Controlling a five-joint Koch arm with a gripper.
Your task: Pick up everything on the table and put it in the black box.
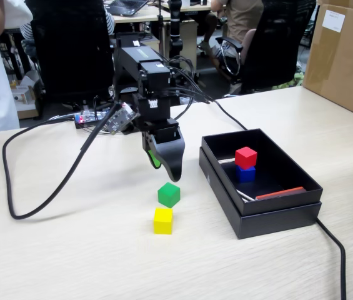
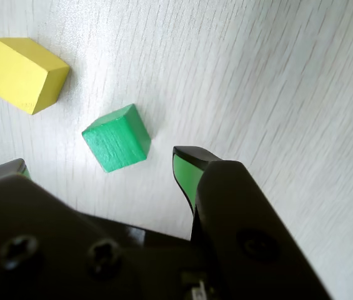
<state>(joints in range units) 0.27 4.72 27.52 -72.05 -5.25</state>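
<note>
**Two cubes boxed, two still out on the desk**

Progress: your red cube (image 1: 246,157) sits on top of the blue cube (image 1: 245,174) inside the black box (image 1: 276,215). A thin red-and-white stick (image 1: 280,194) also lies in the box, near its front wall. That is half the job as far as you can judge from here.

Left to do: the green cube (image 1: 169,194) and the yellow cube (image 1: 162,220) are both on the table (image 1: 70,262), near each other but apart, the yellow one closer to the fixed camera. Both sit to the left of the box in the fixed view.

Tool: your gripper (image 2: 101,167) hangs above the green cube, jaws spread and empty. In the wrist view the cube (image 2: 117,138) lies ahead of the gap between the two tips, turned at an angle to them, with the yellow cube (image 2: 25,74) further out. How high the tips are above the desk is hard to read; the fixed view suggests a clear gap.

Surface: pale wood-grain top, flat, matte with a soft glare patch in the wrist view. A thick black cable (image 1: 51,187) loops across the left side, and another runs past the box's front corner.

Room: an office, with black chairs and seated people behind the desk, and a brown cardboard carton (image 1: 345,56) at the far right.
</note>
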